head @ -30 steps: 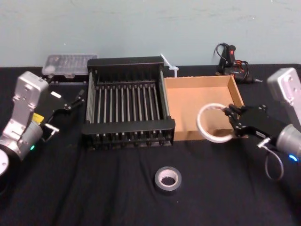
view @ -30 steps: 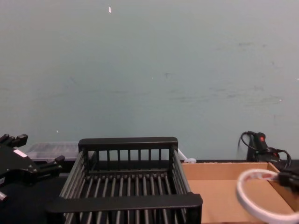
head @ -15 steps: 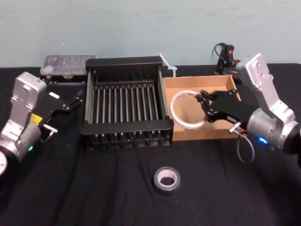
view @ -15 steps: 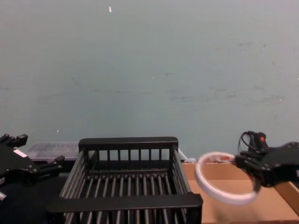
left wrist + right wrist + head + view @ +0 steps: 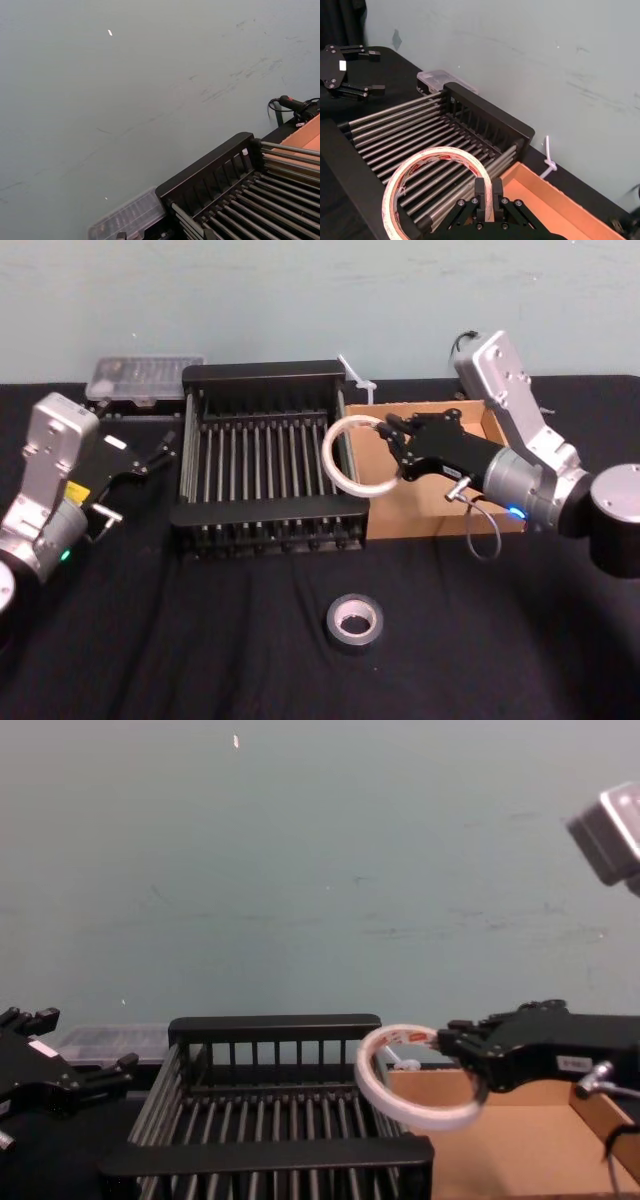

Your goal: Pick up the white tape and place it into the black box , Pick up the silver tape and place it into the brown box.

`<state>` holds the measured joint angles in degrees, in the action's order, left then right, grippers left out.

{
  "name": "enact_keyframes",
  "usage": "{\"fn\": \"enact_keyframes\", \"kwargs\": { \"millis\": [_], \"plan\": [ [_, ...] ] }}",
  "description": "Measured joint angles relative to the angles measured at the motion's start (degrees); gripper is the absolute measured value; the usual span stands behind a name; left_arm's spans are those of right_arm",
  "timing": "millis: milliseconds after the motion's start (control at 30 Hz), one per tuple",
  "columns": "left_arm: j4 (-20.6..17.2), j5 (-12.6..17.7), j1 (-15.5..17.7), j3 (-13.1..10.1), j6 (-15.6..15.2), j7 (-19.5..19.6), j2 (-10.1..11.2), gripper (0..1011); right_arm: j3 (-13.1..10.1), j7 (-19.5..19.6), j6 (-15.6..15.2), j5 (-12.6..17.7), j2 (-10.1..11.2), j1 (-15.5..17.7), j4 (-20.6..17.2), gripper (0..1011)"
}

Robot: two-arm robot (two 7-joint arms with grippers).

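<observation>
Right claw (image 5: 392, 445) pinching white tape (image 5: 350, 455), seemingly tilted

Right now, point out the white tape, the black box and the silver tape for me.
white tape (image 5: 343, 473), head view, lower left of its band.
black box (image 5: 266, 371), head view, far top rim.
silver tape (image 5: 372, 628), head view, outer wall on its right side.

Pale green scuffed wall (image 5: 320, 870) behind; black cloth-covered table (image 5: 200, 640) in front.
</observation>
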<state>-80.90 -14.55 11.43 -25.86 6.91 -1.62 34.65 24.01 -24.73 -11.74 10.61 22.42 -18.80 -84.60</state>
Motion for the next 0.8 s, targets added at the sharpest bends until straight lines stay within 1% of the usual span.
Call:
{"fn": "enact_keyframes", "kwargs": {
  "millis": [300, 400, 467, 500, 800],
  "plan": [
    [0.00, 0.00, 0.00, 0.00, 0.00, 0.00, 0.00, 1001, 1.92, -1.32, 1.12, -0.55, -1.63, -3.50, 3.42, 90],
    [0.00, 0.00, 0.00, 0.00, 0.00, 0.00, 0.00, 1001, 2.70, -1.96, 1.58, -0.79, -2.24, -4.88, 5.02, 90],
    [0.00, 0.00, 0.00, 0.00, 0.00, 0.00, 0.00, 1001, 3.57, -2.49, 2.15, -1.08, -2.94, -6.23, 6.74, 90],
    [0.00, 0.00, 0.00, 0.00, 0.00, 0.00, 0.00, 1001, 3.57, -2.49, 2.15, -1.08, -2.94, -6.23, 6.74, 90],
    [0.00, 0.00, 0.00, 0.00, 0.00, 0.00, 0.00, 1001, 5.28, -3.62, 3.39, -1.43, -4.64, -9.18, 10.66, 90]
  ]
}}
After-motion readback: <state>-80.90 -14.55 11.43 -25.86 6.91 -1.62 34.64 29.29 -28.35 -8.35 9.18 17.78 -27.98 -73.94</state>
